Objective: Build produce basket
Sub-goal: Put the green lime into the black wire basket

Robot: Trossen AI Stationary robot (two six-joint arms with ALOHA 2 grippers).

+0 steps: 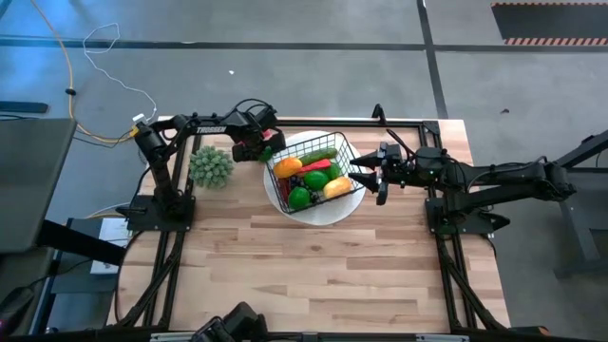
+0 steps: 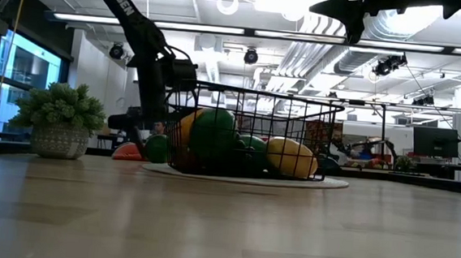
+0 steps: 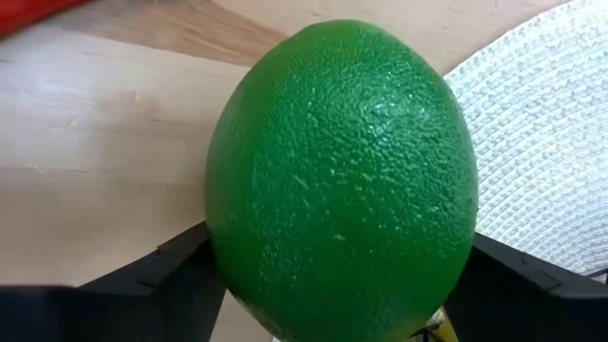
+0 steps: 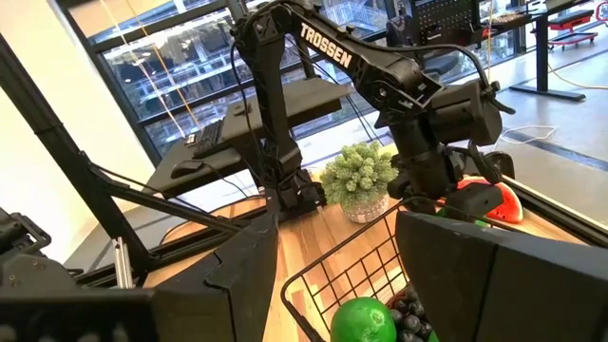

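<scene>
The black wire basket [image 1: 340, 142] stands on a round white plate [image 1: 332, 211] mid-table. It holds an orange fruit, limes, a cucumber, a red pepper and a yellow fruit [image 2: 291, 158]. My left gripper [image 1: 264, 147] is just off the basket's far-left corner, low over the table, shut on a green lime [image 3: 342, 180]. A red watermelon slice [image 2: 127, 150] lies on the table beside it. My right gripper [image 1: 366, 176] hangs open above the basket's right side, touching nothing; its wrist view looks past its fingers [image 4: 242, 271] at the basket rim [image 4: 323, 275]. My left gripper pinches the green lime between its two fingers, one finger [image 3: 161, 275] on each flank of its lower half [image 3: 285, 294]. The fingers come from above, slanting down. The lime sits close over the wood [image 2: 157, 148]; I cannot tell whether it touches the table.
A potted green plant [image 1: 211, 166] stands near the left arm's base, close to the left gripper. The plate's edge [image 3: 532, 123] lies right beside the held lime. Bare wood fills the table's near half [image 1: 313, 275].
</scene>
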